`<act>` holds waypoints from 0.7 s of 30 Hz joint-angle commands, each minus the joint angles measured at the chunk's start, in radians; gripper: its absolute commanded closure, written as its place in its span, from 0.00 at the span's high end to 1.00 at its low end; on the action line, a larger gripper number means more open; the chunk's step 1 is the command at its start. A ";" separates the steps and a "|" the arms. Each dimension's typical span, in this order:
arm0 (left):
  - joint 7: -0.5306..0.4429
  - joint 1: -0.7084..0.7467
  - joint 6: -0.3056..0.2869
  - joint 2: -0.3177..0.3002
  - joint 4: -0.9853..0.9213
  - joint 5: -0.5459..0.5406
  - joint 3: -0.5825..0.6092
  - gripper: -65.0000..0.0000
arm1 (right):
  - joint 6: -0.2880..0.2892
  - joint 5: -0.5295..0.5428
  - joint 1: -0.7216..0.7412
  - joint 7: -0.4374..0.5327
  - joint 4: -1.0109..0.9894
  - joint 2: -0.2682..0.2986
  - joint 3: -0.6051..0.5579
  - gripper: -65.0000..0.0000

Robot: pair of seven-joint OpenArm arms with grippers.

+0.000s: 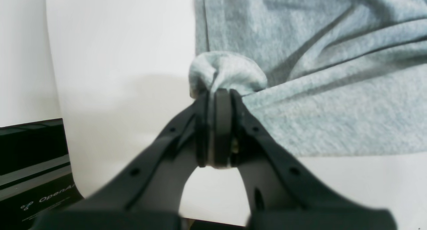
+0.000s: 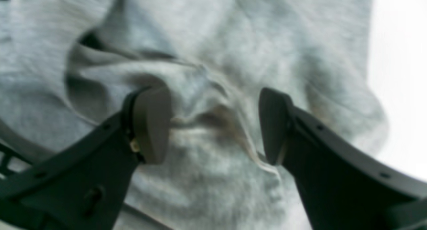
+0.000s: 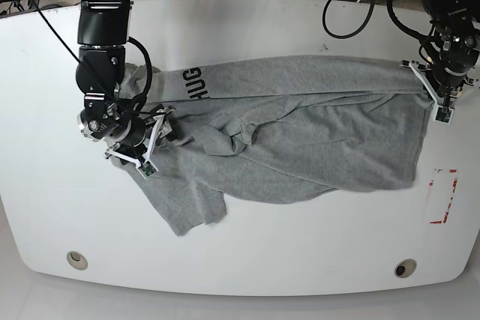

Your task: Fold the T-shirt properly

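While the T-shirt (image 3: 300, 136) lies spread and rumpled across the middle of the white counter (image 3: 247, 260), each arm works at one end of it. The left gripper (image 1: 218, 96) has its jaws pressed tight together on a small bunched knob of grey cloth at the shirt's edge, the fabric pulling away from it in long creases. At the opposite end of the shirt the right gripper (image 2: 213, 123) stands with its jaws well apart, a raised fold of cloth between them; the blurred wrist view suggests the pads are at most brushing it, not pinching. Black lettering (image 3: 193, 82) shows on a turned-over strip along the shirt's far edge. A red outlined mark (image 3: 444, 196) sits on the counter just beyond the shirt's left-gripper end.
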 commanded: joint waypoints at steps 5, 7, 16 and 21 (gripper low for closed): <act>-0.014 -0.009 0.005 -0.015 0.003 0.003 -0.001 0.00 | -0.001 0.017 0.018 0.018 0.003 0.021 0.003 0.61; -0.014 -0.009 0.005 -0.015 0.003 0.003 -0.001 0.00 | -0.001 0.017 0.018 0.018 -0.011 0.021 0.003 0.61; -0.014 -0.029 0.005 -0.015 0.001 0.003 -0.003 0.00 | -0.001 0.018 0.018 0.018 -0.019 0.015 -0.002 0.37; -0.014 -0.035 0.005 -0.015 0.001 0.003 -0.003 0.00 | -0.001 0.018 0.018 0.017 -0.014 0.013 -0.005 0.08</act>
